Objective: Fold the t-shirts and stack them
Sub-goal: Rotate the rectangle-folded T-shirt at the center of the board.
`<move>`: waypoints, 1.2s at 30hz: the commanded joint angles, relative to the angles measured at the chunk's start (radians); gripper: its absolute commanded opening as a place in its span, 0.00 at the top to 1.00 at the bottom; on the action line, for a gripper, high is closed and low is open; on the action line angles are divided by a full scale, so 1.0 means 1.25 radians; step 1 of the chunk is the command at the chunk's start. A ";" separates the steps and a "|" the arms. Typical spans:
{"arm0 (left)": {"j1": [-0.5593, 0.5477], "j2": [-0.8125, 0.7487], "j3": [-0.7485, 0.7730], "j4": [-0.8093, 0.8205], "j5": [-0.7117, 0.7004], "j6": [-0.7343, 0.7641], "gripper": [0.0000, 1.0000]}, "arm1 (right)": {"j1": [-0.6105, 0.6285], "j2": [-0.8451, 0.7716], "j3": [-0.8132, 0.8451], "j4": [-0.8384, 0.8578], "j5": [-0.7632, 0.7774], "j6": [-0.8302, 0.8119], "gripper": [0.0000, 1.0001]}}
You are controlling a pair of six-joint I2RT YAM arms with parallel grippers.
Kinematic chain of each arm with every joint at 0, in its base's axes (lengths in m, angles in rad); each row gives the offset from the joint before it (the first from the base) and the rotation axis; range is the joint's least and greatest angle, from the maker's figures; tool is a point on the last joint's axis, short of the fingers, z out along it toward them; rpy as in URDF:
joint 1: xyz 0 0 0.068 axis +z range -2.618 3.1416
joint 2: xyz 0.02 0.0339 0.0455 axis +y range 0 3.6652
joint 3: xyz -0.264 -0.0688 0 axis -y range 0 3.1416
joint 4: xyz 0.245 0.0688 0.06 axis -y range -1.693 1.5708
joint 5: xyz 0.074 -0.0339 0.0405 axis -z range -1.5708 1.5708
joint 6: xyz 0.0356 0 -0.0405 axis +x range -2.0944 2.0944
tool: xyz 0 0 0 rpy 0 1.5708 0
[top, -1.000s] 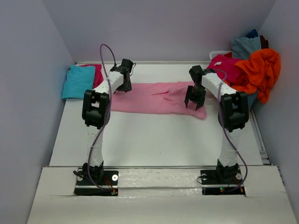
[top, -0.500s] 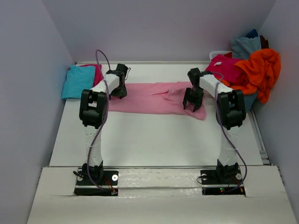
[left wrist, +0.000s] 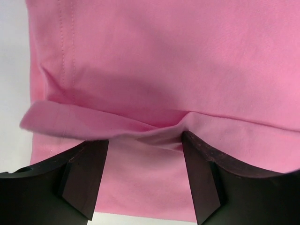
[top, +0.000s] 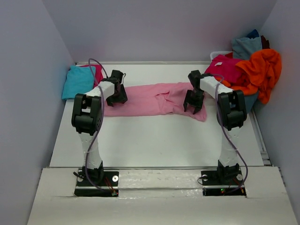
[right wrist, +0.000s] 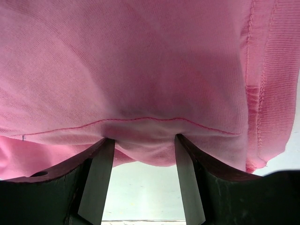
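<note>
The light pink t-shirt (top: 154,98) lies spread in a wide band across the middle of the table. My left gripper (top: 117,95) presses down on its left end. In the left wrist view the left gripper (left wrist: 143,140) is open, with a raised fold of the pink t-shirt (left wrist: 154,70) lying between the fingertips. My right gripper (top: 194,100) is on the shirt's right end. In the right wrist view the right gripper (right wrist: 144,139) is open too, and a hemmed edge of the pink t-shirt (right wrist: 140,70) bulges between the fingers above bare table.
A folded turquoise t-shirt (top: 77,80) lies on a magenta one (top: 98,72) at the far left. At the far right a heap holds orange (top: 262,68), magenta (top: 225,68) and grey-blue (top: 246,46) shirts. Walls close in the table on three sides.
My left gripper has come down and toward me from the shirt's far edge onto its left end. The right gripper has shifted slightly on the right end.
</note>
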 commanded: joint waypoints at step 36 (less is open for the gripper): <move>-0.143 -0.480 -0.562 -0.215 0.275 -0.057 0.24 | 0.001 0.220 0.524 -0.178 0.129 0.008 0.38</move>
